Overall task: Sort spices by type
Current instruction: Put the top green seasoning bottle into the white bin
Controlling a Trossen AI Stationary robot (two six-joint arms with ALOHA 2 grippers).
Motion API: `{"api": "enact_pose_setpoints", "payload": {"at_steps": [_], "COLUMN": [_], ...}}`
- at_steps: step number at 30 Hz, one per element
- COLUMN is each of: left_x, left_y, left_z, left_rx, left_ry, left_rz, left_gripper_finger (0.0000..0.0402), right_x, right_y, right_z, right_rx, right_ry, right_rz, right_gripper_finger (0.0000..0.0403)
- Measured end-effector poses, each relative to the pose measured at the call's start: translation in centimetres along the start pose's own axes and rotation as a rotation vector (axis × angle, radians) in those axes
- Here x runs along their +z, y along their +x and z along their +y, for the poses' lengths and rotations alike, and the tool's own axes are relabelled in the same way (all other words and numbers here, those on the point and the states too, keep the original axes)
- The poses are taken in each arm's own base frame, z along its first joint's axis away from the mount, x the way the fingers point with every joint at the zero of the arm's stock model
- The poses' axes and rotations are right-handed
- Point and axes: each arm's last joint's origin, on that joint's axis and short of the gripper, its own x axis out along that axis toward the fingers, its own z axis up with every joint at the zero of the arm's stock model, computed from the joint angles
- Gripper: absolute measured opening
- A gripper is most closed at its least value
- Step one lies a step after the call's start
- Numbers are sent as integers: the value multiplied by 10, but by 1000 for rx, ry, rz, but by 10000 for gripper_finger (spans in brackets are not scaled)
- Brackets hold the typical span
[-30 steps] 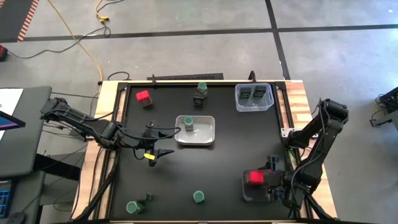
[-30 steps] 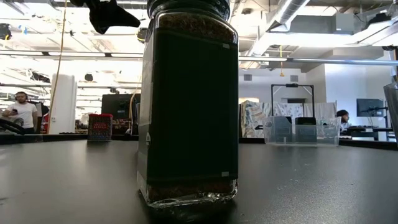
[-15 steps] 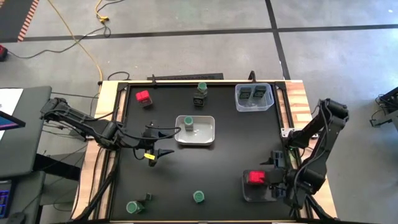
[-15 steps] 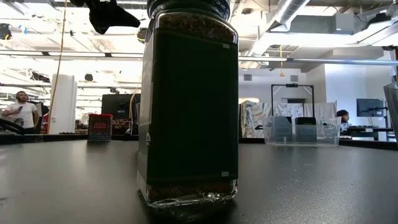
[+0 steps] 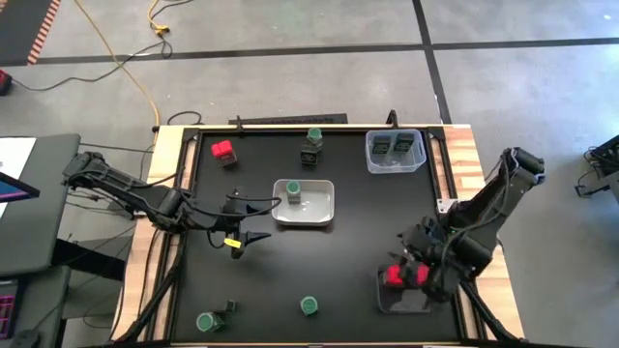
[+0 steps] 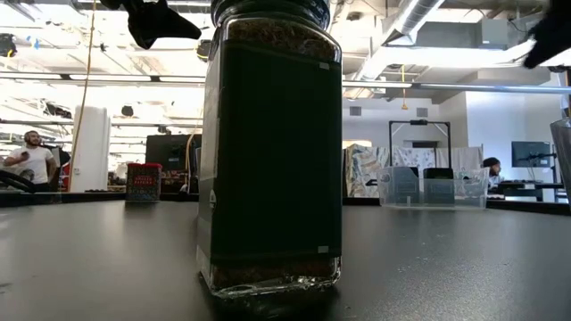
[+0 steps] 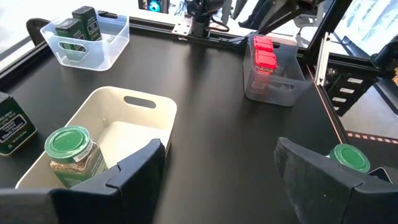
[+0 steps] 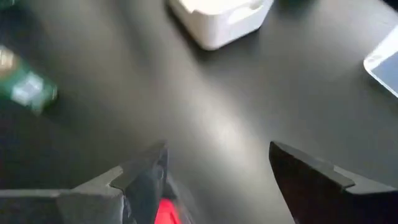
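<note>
Matte black table (image 5: 329, 261), square red boxes (image 7: 263, 53)

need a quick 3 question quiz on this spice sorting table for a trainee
1. True or false: the clear plastic bin at the far edge holds two dark green-topped tins.
2. What stands in the white rectangular tray?
3. The right gripper is over: A) the white tray, B) the clear container of red boxes, C) the lone red box.

Key: 1 true. 2 one round green-lidded jar. 3 B.
</note>
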Motion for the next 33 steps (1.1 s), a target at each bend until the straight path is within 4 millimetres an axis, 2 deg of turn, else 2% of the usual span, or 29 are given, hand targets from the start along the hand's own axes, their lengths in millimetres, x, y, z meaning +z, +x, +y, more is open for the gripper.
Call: {"api": "enact_pose_setpoints", "payload": {"at_steps": [7,12,16,20,23,29,33], "left_x": [0,0,1,3,6,12,20], "left_y": [0,0,1,3,6,12,25], "left_z": [0,0,2,9,19,45,65], "left_rx": [0,0,22,89,147,238,267], "left_ry": [-1,-55,-141,-248,-335,-316,-303], "left_rz": [-1,-2,-10,-37,-62,-81,-128], "left_gripper_finger": [290,290,290,290,290,290,290], "right_x": [23,35,45,51,54,58,50], "right_y": [27,45,54,57,60,68,75], "right_z": [16,23,22,9,-6,-33,-62], "right_rx": [13,12,7,-19,-71,-215,-219], "right_ry": [275,247,295,365,349,237,202], "right_rz": [-121,-143,-155,-74,30,119,167], "right_gripper_finger": [306,306,306,305,305,306,306]}}
